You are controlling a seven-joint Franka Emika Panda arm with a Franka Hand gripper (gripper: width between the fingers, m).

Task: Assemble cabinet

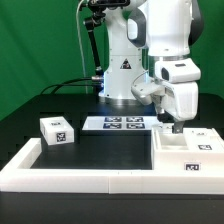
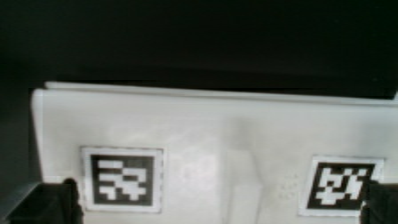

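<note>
White plastic fills most of your wrist view, and all of it is soft with blur. It is a flat, pale face of the cabinet (image 2: 214, 120) carrying two black-and-white square tags (image 2: 121, 180) whose patterns are still fairly clear. Beyond the part's straight far edge there is only black. You see the dark fingers (image 2: 45, 205) only as slivers at the frame's corners on the tag side. They stand wide apart with the white face between them, and you cannot tell whether they touch it.

In the exterior view the gripper (image 1: 178, 126) hangs just over the cabinet (image 1: 185, 150). The cabinet sits on the black table (image 1: 100, 150), to the exterior view's right of the marker board (image 1: 115, 123) and nearer the camera. The frame cuts off its right side, and the arm's (image 1: 165, 40) bulky white hand hides part of its top. What shows is boxy, smooth and matte.

One small white block (image 1: 57, 130), cube-like with a tag on top, lies to the exterior view's left of the marker board, well apart from the cabinet. A long white L-shaped rail (image 1: 100, 178) lies nearer the camera than the marker board and appears to butt against the cabinet's front.
</note>
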